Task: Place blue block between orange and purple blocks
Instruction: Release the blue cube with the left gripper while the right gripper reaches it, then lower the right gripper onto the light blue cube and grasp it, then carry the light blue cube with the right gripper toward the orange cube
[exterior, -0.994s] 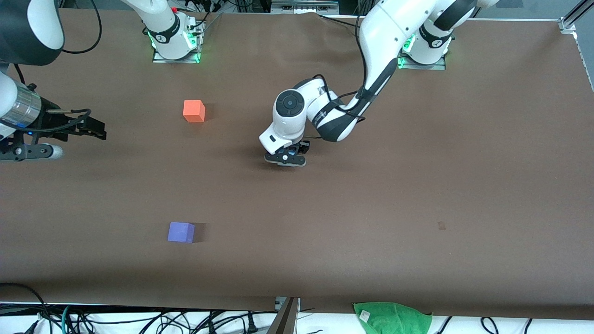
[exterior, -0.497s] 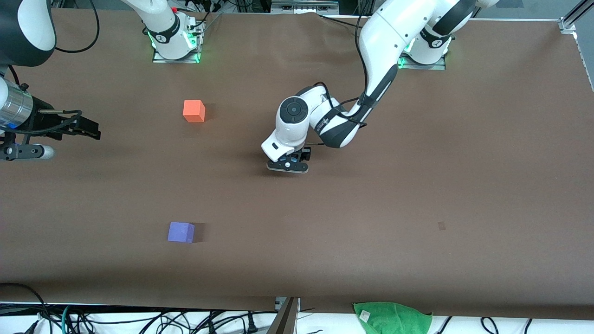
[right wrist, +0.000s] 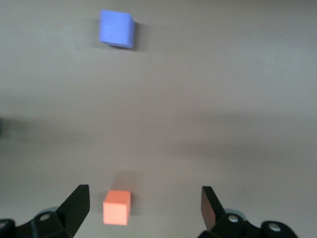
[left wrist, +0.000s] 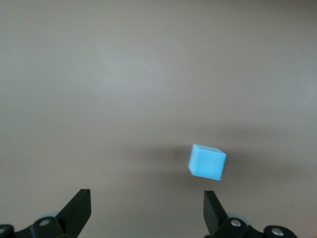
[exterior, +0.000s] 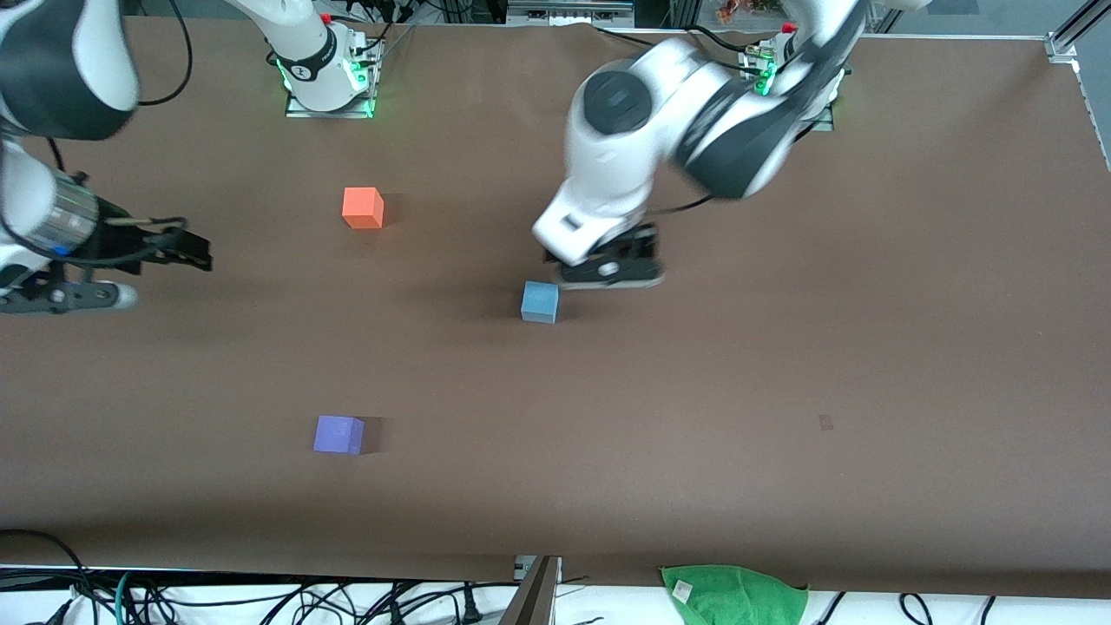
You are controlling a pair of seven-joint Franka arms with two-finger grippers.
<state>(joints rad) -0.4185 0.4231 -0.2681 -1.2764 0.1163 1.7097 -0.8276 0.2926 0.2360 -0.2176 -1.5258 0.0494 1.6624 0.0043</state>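
The blue block (exterior: pixel 540 301) sits free on the bench (exterior: pixel 868 347), toward the left arm's end from the orange block (exterior: pixel 363 207) and purple block (exterior: pixel 338 434), not between those 2. The right gripper (exterior: pixel 187 247) waits, fingers spread. The left gripper (exterior: pixel 608 271) is rising fast away from the block, fingers released; a careless regrasp could knock it askew.

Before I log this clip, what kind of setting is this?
Most likely a robotics lab bench: two arms bolted to a brown-covered table, loose cables along its edge nearest the front camera, and only foam-like cubes, such as the blue block, laid out as test pieces.
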